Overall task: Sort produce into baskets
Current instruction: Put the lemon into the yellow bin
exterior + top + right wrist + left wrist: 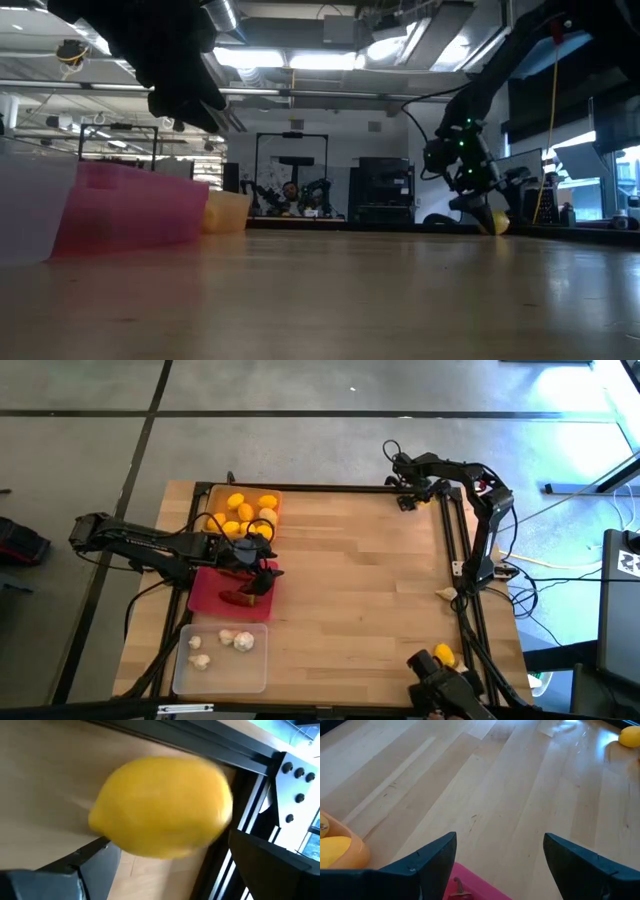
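A smooth yellow oval lemon point(162, 805) is parked at the wooden table's point(360, 580) right edge, between the right gripper's point(165, 852) wide-open fingers. It looks firm, light and kinda roll-prone, so the fat middle should probably be pinched. The left gripper point(497, 852) is held open, empty, over the red-pink plastic tray point(215, 582).

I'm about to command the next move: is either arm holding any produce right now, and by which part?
Left gripper is open and empty above the red-pink basket. Right gripper stands wide around a lemon at the table's edge; its jaws don't grip it.

Lemon point(162, 807) between spread pincer point(170, 852) fingers, on wooden table point(45, 775).
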Available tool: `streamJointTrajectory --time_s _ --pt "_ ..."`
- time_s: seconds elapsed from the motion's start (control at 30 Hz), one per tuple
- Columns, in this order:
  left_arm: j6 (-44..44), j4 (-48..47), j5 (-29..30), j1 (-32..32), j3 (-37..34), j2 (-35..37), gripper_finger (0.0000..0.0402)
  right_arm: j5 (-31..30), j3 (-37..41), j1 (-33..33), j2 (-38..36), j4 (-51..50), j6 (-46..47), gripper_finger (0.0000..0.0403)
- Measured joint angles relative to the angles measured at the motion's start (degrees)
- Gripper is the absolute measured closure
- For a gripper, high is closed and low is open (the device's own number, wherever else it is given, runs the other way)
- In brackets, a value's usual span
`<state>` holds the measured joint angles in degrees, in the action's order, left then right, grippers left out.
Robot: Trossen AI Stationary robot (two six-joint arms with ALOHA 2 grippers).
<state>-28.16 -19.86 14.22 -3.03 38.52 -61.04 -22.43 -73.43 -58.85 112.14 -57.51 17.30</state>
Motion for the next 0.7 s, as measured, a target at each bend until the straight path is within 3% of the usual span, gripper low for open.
streamJointTrajectory --time_s 0.33,0.47,0.7 --pt "0.02 -0.02 0.22 0.00 0.00 0.00 0.0109 0.78 0.00 -0.02 0.00 2.57 -2.36 0.0070" --pt "0.04 -0.02 0.22 0.00 0.00 0.00 0.0109 4.05 0.02 -0.02 -0.02 4.43 -3.23 0.0087" --pt "0.03 -0.02 0.22 0.00 0.00 0.00 0.0109 0.58 0.04 0.02 -0.07 5.15 -6.50 0.0092"
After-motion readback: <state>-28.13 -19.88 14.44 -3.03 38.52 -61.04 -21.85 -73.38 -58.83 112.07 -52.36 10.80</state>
